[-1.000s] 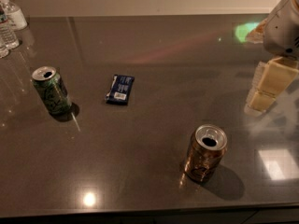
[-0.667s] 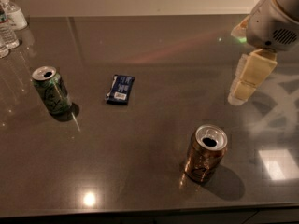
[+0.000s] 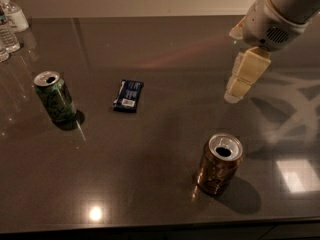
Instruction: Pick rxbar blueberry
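- Dark grey and glossy, the tabletop fills nearly the whole view and mirrors the room lights, with one bright spot near its front edge.
- The bar lies flat on the tabletop, left of centre. It is navy with a white label patch at its near end, and its long side runs roughly away from the camera.
- A green can stands upright to the left of the bar, near it but apart, with its opened top showing.
- A brown can stands upright at the near right, well apart from the bar, and is also opened.
- The tool hangs at the upper right, cream-coloured and pointing down and a little leftward over the tabletop.
- It is well apart from the bar, to the bar's right, and beyond the brown can.
- The tool is spread.
- A white arm carries the tool and comes in from the top right corner.
- Clear bottles stand at the far left corner.
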`<state>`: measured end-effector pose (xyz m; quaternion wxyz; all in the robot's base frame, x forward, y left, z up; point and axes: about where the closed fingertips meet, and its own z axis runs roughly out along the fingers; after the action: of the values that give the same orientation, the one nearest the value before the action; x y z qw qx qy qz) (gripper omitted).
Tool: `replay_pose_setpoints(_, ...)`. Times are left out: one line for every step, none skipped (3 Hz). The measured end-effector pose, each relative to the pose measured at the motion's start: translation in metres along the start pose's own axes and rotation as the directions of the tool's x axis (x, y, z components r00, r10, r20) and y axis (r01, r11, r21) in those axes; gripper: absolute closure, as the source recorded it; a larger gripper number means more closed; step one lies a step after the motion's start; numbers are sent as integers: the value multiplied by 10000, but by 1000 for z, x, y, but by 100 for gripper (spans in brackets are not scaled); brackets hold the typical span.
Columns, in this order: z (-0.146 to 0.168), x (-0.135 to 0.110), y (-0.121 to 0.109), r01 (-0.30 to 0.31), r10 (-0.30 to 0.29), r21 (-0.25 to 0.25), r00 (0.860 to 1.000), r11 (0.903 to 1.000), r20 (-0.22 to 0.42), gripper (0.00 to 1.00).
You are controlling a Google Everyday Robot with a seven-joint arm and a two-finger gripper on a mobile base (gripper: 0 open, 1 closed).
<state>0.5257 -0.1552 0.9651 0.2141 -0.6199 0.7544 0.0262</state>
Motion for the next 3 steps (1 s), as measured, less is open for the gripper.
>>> replay_pose_setpoints(33,-24,3,189,-169,-309,9978,9993,634,0)
replay_pose_setpoints(74,-53,11,431,-354,-590,9915,9973,1255,0)
replay_pose_setpoints(107,-78,16,561,-403,-875,9841,9946,1728,0)
